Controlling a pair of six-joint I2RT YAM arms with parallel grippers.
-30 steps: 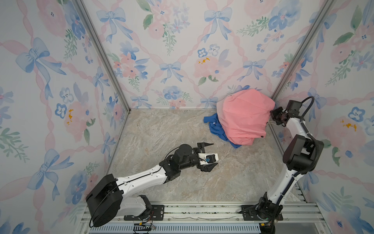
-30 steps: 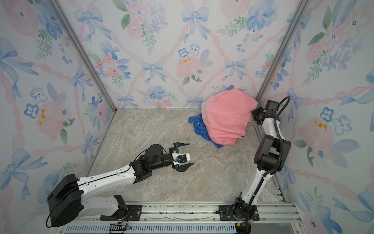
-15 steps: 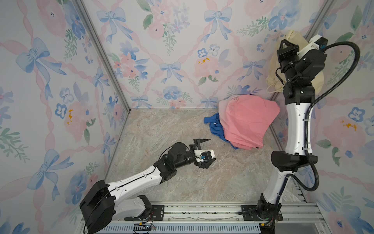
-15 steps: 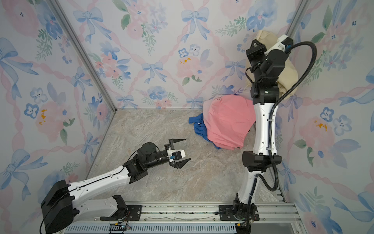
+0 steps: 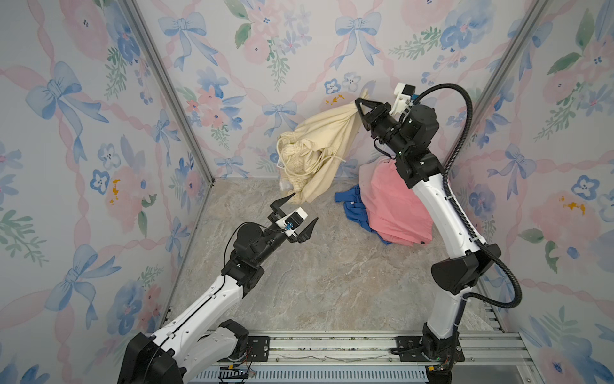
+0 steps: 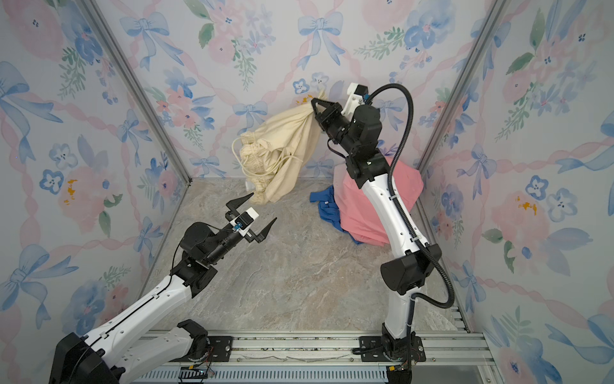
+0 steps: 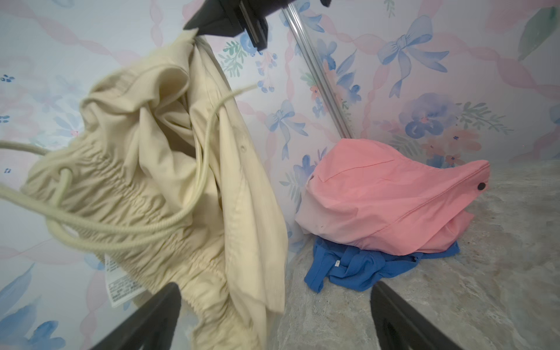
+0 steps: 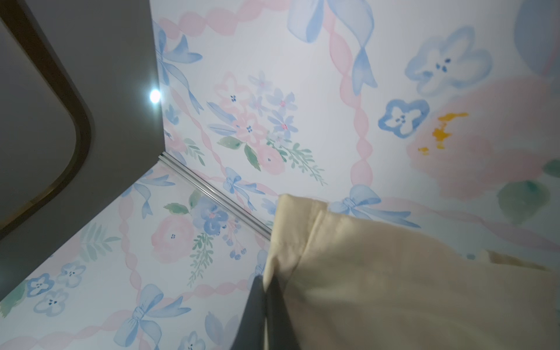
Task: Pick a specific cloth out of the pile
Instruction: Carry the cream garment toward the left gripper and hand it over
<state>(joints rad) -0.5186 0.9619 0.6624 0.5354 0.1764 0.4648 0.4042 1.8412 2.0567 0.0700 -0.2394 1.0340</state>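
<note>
Item: cream cloth, lifted clear of the pile.

Right tool (image 5: pixel 358 103), upper centre-right in both top views, is clenched on one corner of the cloth (image 5: pixel 319 149); the cream fabric hangs from it before the back wall, gathered waistband and drawstring cords (image 7: pixel 121 224) lowest (its care label shows in the left wrist view). Left tool (image 5: pixel 299 214), mid-frame, stands released with its jaws spread wide, pointing up at the cloth's lower edge, one fingertip (image 5: pixel 288 198) just beside it. The pile (image 5: pixel 395 206), pink cloth over a blue garment (image 5: pixel 352 207), rests on the tabletop (image 5: pixel 332 282) in the back right corner, apart from the hanging cloth.
</note>
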